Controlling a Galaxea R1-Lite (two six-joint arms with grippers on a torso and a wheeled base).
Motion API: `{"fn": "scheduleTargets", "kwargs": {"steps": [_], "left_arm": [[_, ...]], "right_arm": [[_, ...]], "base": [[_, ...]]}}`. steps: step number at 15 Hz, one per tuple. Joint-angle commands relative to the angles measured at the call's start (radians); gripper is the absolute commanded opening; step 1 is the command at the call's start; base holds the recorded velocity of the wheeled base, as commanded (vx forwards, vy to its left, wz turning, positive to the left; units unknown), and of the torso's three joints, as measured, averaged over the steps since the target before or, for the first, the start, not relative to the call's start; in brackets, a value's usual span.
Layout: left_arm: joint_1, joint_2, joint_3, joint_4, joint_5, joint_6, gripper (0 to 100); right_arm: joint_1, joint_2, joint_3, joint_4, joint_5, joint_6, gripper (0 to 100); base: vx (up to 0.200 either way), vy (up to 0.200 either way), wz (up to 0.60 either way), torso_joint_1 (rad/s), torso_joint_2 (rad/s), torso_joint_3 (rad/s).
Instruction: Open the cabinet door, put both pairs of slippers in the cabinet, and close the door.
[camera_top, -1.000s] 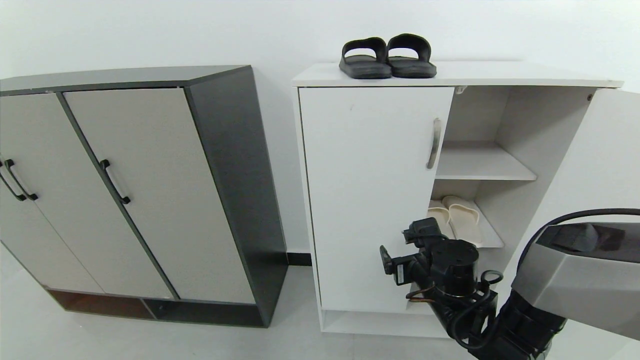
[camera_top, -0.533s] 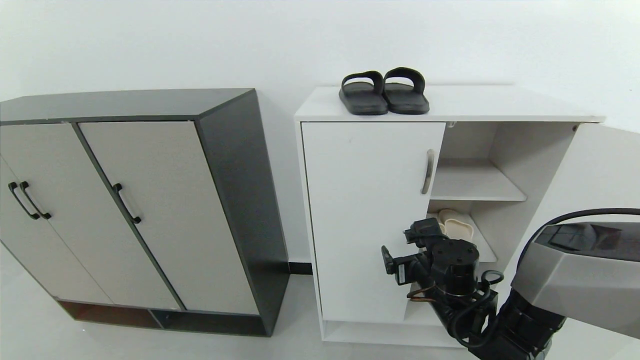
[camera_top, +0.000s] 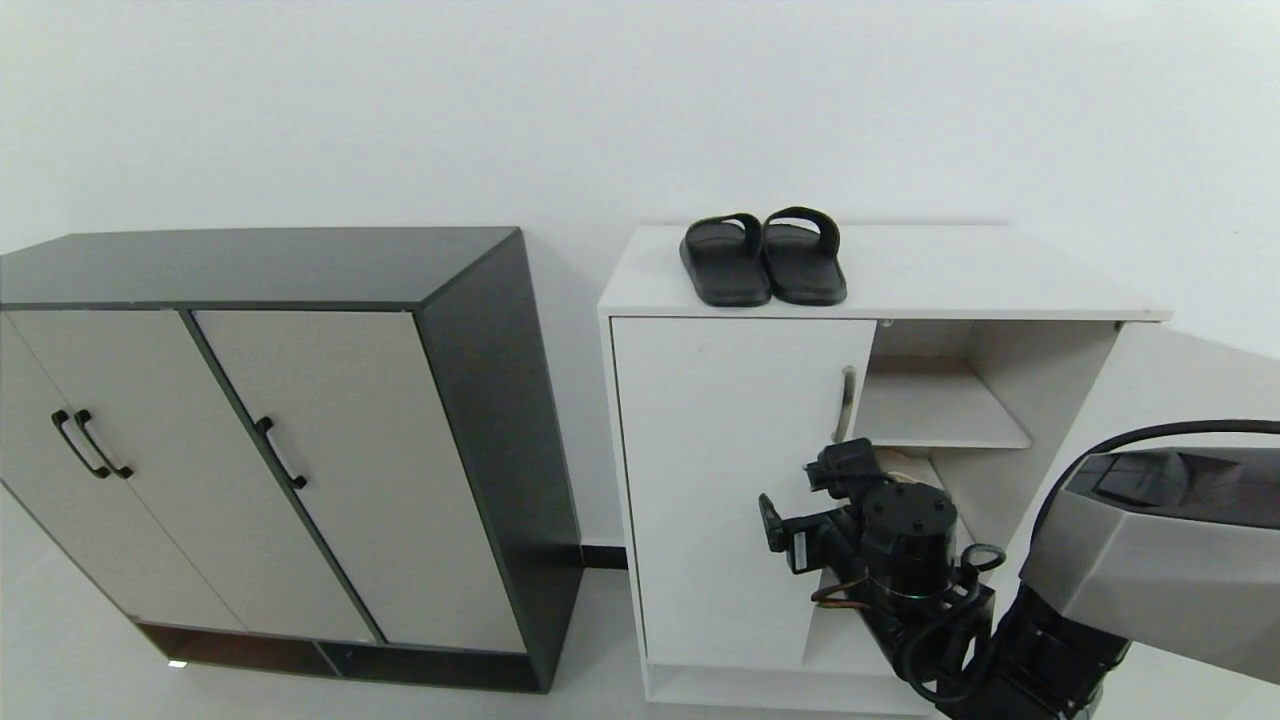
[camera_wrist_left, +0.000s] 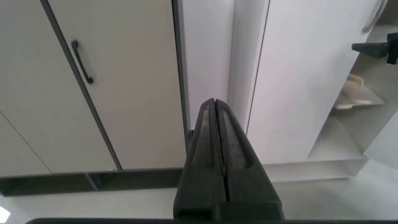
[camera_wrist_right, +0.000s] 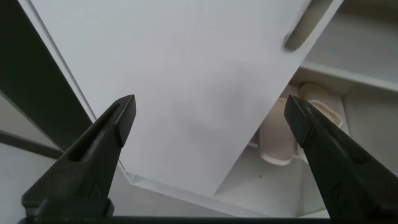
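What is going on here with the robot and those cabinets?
The robot is partway through stowing slippers in the white cabinet. Its right door is open, and the cream slippers already lie inside, low down. The black slippers sit on the cabinet's top, not yet put away. The right pincer is open and empty before the cabinet; the left pincer is shut on nothing.

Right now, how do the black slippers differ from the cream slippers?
Colour: the black slippers are dark, the cream slippers pale.
Place: the black slippers lie on top of the white cabinet, while the cream slippers lie inside it.
Task state: the cream slippers are put away; the black slippers are not yet.
Shared: in each pair the two slippers lie side by side, soles down.
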Motion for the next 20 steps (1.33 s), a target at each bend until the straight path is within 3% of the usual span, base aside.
{"fn": "scheduleTargets", "kwargs": {"steps": [1, 15, 20], "left_arm": [[0.0, 0.0, 0.0, 0.001, 0.0, 0.0, 0], [0.0, 0.0, 0.0, 0.001, 0.0, 0.002, 0], [0.0, 0.0, 0.0, 0.001, 0.0, 0.002, 0]], "right_arm": [[0.0, 0.002, 0.0, 0.0, 0.0, 0.001, 100], [0.003, -0.018, 0.026, -0.003, 0.0, 0.001, 100], [-0.001, -0.014, 0.033, -0.019, 0.014, 0.001, 100]], "base": [[0.0, 0.0, 0.0, 0.178, -0.49, -0.32], [0.0, 0.0, 0.0, 0.227, -0.54, -0.317], [0.0, 0.0, 0.48, 0.224, -0.5, -0.271]]}}
